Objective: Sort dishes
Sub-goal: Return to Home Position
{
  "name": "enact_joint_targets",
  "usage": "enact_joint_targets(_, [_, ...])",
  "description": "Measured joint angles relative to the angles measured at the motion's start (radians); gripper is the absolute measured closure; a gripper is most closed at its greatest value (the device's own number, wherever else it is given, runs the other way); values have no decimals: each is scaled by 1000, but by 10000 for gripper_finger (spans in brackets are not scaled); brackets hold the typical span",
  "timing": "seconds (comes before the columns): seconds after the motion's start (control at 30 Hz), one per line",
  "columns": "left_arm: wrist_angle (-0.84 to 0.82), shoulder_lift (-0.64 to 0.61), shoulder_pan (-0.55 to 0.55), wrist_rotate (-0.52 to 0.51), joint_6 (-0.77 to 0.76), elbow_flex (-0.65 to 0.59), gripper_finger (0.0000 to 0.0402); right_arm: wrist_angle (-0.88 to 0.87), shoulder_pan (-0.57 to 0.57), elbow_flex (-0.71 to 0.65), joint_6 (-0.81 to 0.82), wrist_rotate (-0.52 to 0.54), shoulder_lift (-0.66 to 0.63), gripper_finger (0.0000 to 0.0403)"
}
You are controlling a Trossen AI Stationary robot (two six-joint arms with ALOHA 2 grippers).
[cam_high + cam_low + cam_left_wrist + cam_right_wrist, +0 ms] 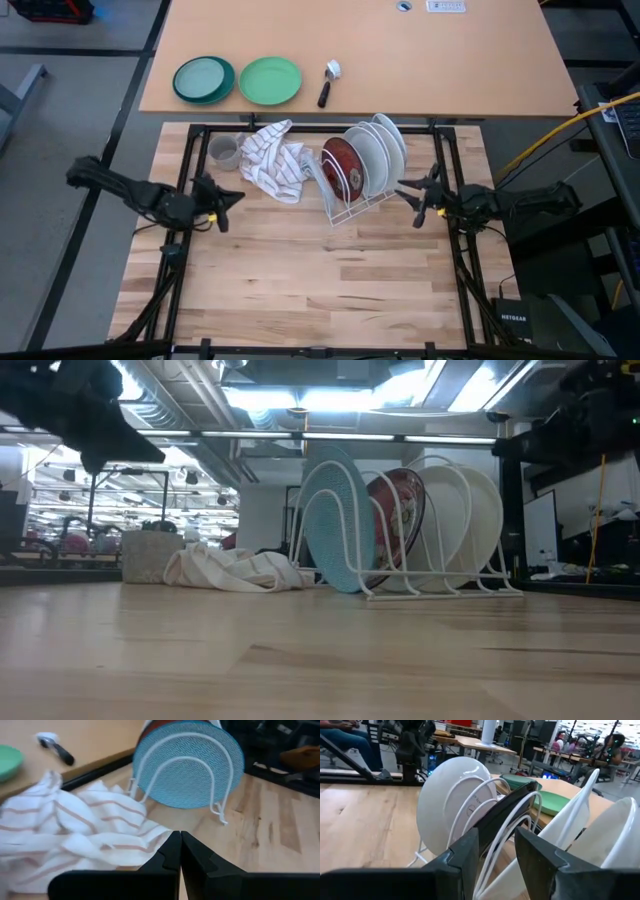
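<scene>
A white wire rack (352,207) stands on the wooden table and holds the dishes on edge. A light blue plate (190,765) is at its left end, then a dark red plate (341,160), then white plates (378,148). They also show in the low view, the blue plate (335,530) nearest. My left gripper (236,197) is shut and empty, raised above the table left of the rack, beside a striped cloth (75,835). My right gripper (407,193) is open and raised at the rack's right end, facing the white plates (452,802).
The striped cloth (276,162) lies crumpled left of the rack, with a small grey cup (223,152) beside it. Two green plates (204,79) (270,80) and a dark-handled utensil (327,83) lie on the far tan table. Bare wood lies on the near side of the rack.
</scene>
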Motion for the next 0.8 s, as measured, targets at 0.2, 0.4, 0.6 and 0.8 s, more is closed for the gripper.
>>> enact_joint_targets(0.2, [247, -45, 0, 63, 139, -138, 401, -7, 0, -16, -60, 40, -34, 272])
enact_joint_targets(0.4, [424, -89, 4, 80, 306, -222, 401, -33, -1, -16, -60, -11, -33, 272])
enact_joint_targets(0.6, [439, -182, 28, 79, 387, -247, 401, -34, -1, -16, -61, -11, -33, 272])
enact_joint_targets(0.8, [438, -308, 54, 78, 498, -247, 401, -44, -1, -16, -60, -11, -33, 272])
